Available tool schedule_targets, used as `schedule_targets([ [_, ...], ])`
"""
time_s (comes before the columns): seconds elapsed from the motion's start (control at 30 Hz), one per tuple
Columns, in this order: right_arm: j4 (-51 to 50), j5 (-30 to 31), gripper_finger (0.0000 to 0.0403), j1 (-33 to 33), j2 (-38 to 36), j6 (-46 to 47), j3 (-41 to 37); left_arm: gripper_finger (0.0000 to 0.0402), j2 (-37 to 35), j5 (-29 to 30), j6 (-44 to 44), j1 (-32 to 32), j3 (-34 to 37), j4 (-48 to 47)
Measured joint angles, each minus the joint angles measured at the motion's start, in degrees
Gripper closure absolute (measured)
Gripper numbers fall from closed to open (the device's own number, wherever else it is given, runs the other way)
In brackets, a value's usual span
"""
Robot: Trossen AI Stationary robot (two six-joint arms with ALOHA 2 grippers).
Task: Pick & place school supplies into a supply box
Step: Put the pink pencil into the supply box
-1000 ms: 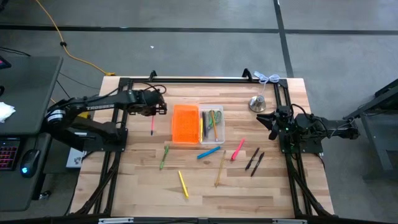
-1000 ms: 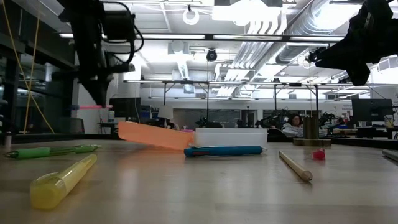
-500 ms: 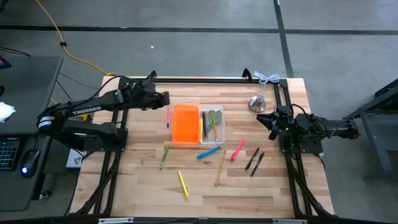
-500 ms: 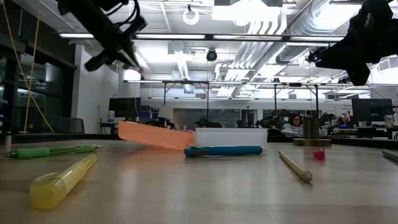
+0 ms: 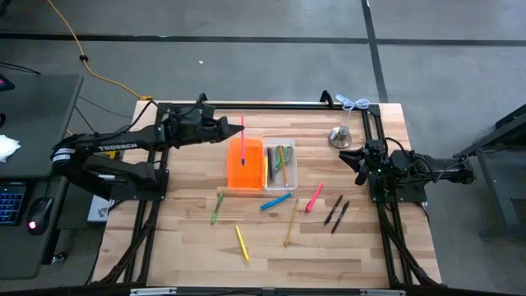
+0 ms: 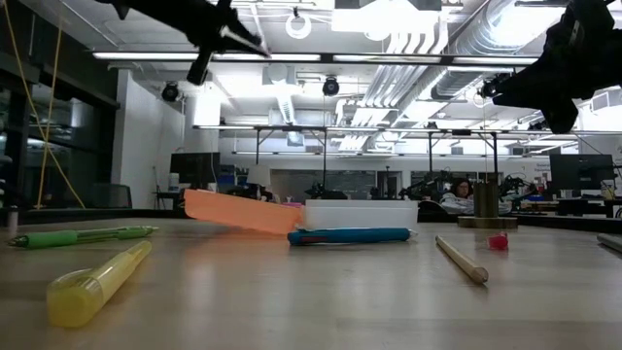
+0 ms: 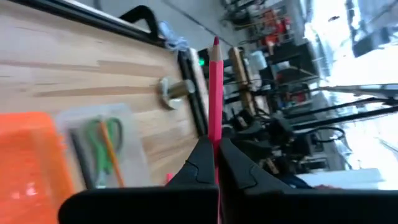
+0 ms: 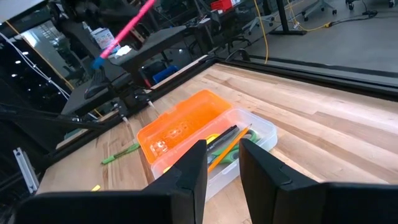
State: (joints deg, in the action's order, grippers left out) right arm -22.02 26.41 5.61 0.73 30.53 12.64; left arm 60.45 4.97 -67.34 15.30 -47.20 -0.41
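My left gripper [image 5: 230, 131] is raised above the supply box and shut on a pink pencil [image 5: 242, 140]. The box lies mid-table, its orange half [image 5: 245, 164] beside the clear tray [image 5: 281, 164]. The tray holds green scissors and a few pens. On the table lie a green pen [image 5: 217, 207], yellow marker [image 5: 242, 243], blue marker [image 5: 276, 201], tan pencil [image 5: 292, 222], pink marker [image 5: 315, 197] and two black pens [image 5: 336, 214]. My right gripper [image 5: 355, 158] waits open at the table's right side. My left gripper pinches the pink pencil's shaft [image 7: 216, 134] between its two fingers [image 7: 200, 158]. The fingers reach in from the table's left and lie across the pencil. The pencil is lifted clear above the orange half and tilted, with its sharpened tip [image 7: 216, 42] sticking out past the fingers.
A silver bell-shaped object [image 5: 339, 136] stands at the far right. The black frame rails [image 5: 263, 105] run along the far edge and both sides. Bare wood lies along the near edge. A person sits in the room behind the table [image 6: 462, 192].
My left gripper has risen and gone toward the table's right, from beside the box to above its orange half. It has tipped from pointing down to reaching out level. The pink pencil has gone with it, staying held and turning about.
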Motion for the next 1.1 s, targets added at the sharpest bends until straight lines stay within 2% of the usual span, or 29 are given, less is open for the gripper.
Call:
schedule_targets([
  [0.43,-0.09,-0.26,0.0332,0.02,0.0,-2.52,0.0,0.0376,4.29,0.2,1.58,-8.22,0.02,17.27],
  [1.1,-3.87,-0.26,0.0332,0.01,0.0,-2.54,0.0,0.0376,13.53,2.01,2.65,-15.7,0.02,40.92],
])
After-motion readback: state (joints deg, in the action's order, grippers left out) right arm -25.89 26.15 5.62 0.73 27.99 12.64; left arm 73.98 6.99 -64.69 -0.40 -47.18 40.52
